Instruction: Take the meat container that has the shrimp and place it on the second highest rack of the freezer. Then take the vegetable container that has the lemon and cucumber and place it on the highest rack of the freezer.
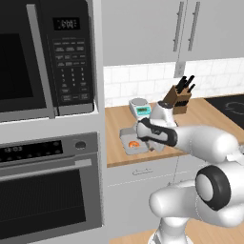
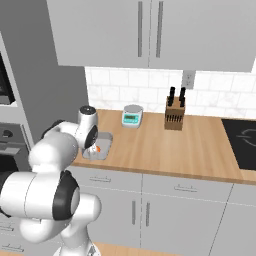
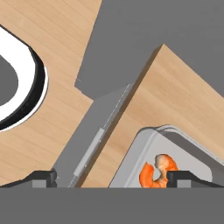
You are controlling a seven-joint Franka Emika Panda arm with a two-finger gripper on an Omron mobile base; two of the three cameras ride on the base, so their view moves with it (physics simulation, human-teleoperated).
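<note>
Hovering above the left end of the wooden table point(image 2: 165, 145), the end effector point(image 3: 111, 177) stands wide apart and holds nothing. In the hand view its two dark fingertips point(image 3: 43, 177) sit far from one another at the bottom, one over the drawer front below the table edge, the other over the meat container point(image 3: 183, 151). That container is a shallow grey tray with rounded corners, lying flat on the table close to its front edge and near the tall grey panel at the table's left end. The shrimp point(image 3: 157, 173), a small curled orange piece, rests inside the tray and is just beside the right fingertip in the hand view; whether the two touch cannot be told.

From the left base view the white arm reaches forward over the tray point(image 1: 131, 143), and the shrimp point(image 1: 134, 144) shows as an orange speck beneath the wrist. From the right base view the tray point(image 2: 100, 147) lies partly hidden behind the hand, with the shrimp point(image 2: 98, 148) at its near side.

Further back on the table stand a small kitchen scale point(image 2: 132, 116) and a knife block point(image 2: 174, 114), well apart from the tray. A black oven point(image 1: 47, 190) with a microwave point(image 1: 45, 57) above it fills the wall left of the table.
</note>
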